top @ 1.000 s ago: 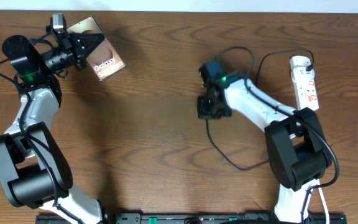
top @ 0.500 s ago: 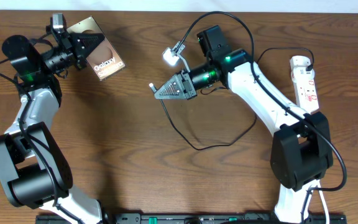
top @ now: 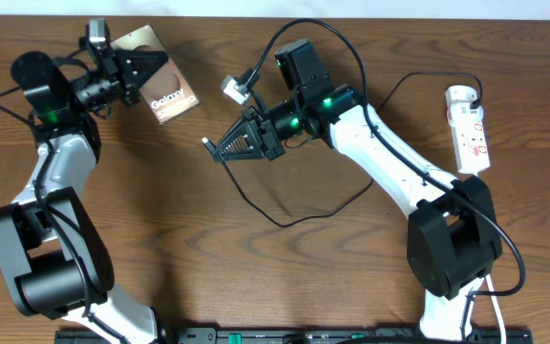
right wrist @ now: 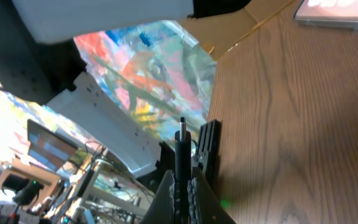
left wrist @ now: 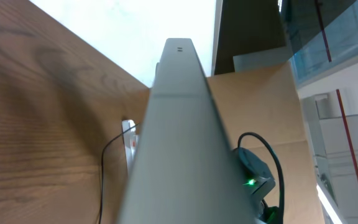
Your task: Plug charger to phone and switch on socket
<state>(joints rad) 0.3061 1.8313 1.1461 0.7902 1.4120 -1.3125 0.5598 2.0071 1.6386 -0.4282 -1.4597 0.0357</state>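
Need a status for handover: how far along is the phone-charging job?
Done: left end effector grips the phone; right end effector grips the charger tip. In hand: tip aimed toward the phone, a gap between them. Left: plugging in, switching on the socket.

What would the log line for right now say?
left end effector: shut on light tan rectangular phone | right end effector: shut on thin black charger cable tip | not plugged in yet

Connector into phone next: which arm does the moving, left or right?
Right. The right pincer is shut on the charger, its tip pointing toward the phone with a gap between them. The left pincer only holds the phone, so it probably just braces.
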